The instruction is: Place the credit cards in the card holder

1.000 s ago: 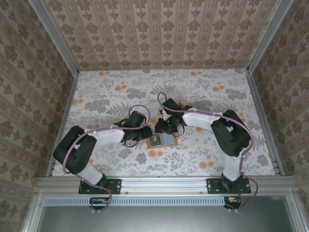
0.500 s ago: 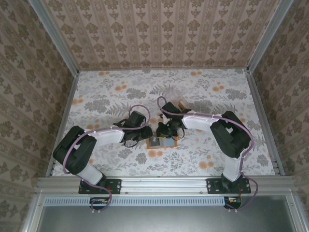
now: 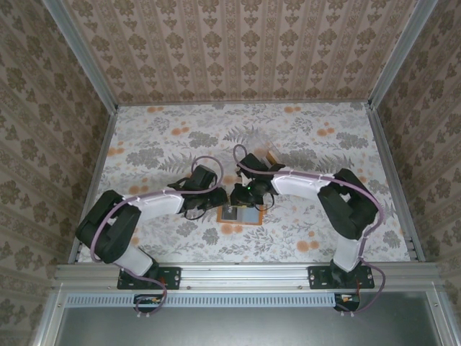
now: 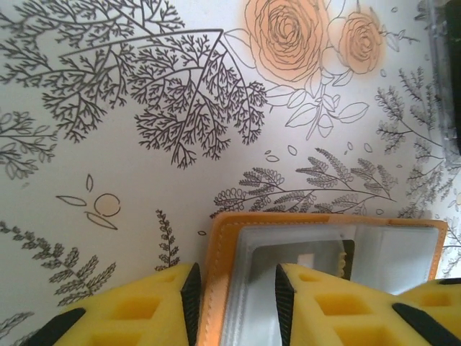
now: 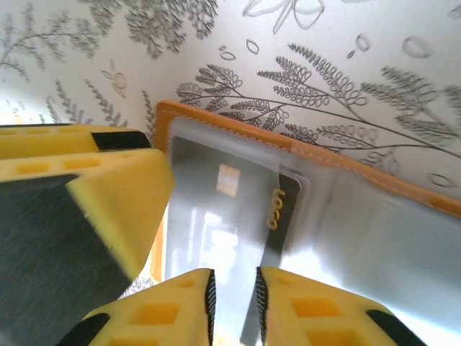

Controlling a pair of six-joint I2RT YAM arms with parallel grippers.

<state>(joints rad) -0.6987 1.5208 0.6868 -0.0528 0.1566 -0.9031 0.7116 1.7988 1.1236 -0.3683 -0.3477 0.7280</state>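
Gently: pinch card with right gripper (image 5: 234,288), push flat and forward into holder (image 5: 324,155) pocket just ahead; pin holder's left edge with left gripper (image 4: 234,288), jaws apart astride it.

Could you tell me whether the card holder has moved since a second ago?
Yes, slightly: the card holder slid toward the orange flower print at its near edge.

Left arm (image 3: 155,202) reaches forward and inward from its base. Right arm (image 3: 306,184) mirrors it. Both wrists pitch downward, close together near the midline between the bases.
Left gripper (image 4: 234,295): jaws part-open, clear gap.
Right gripper (image 5: 234,299): jaws nearly together, slim gap. Clamped or not: not clamped.
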